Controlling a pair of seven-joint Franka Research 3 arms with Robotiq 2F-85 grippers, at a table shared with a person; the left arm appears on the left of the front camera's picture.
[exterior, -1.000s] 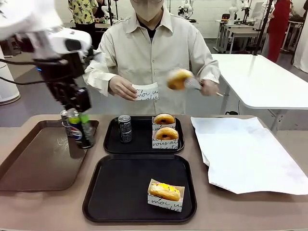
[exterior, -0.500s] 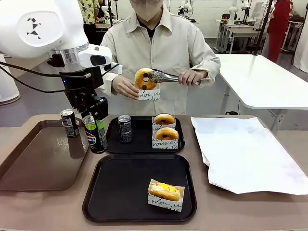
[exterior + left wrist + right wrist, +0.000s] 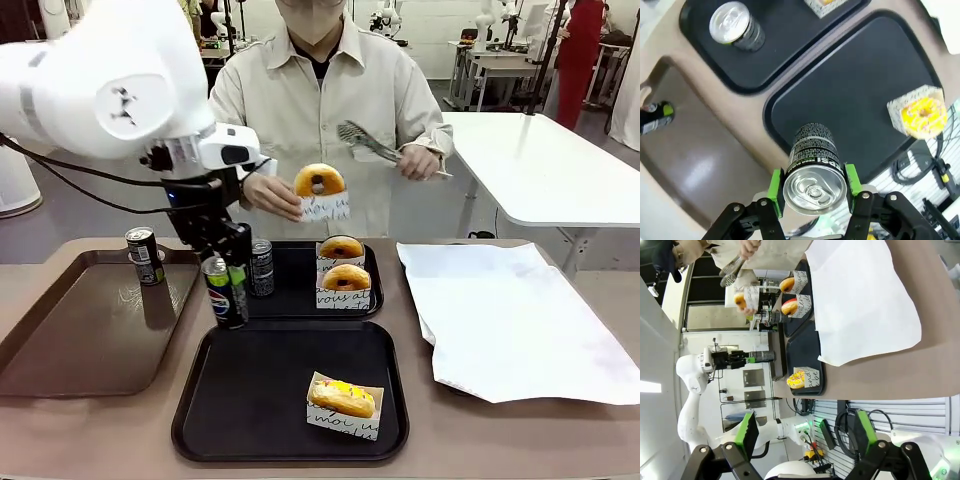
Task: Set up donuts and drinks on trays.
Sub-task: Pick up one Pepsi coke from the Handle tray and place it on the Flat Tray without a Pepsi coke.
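You see two black trays (image 3: 200,400), a brown tray (image 3: 60,350), a yellow-iced donut (image 3: 343,397) in white black-lettered paper, golden-brown donuts (image 3: 346,277), a Pepsi-logo can (image 3: 224,292) between green pads (image 3: 775,182), a white sheet (image 3: 510,320).

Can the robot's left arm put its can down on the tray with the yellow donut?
Probably yes. The left gripper holds the can just over the near tray's left edge. That side is bare, and the yellow donut sits far off toward the right, so nothing seems in the way.
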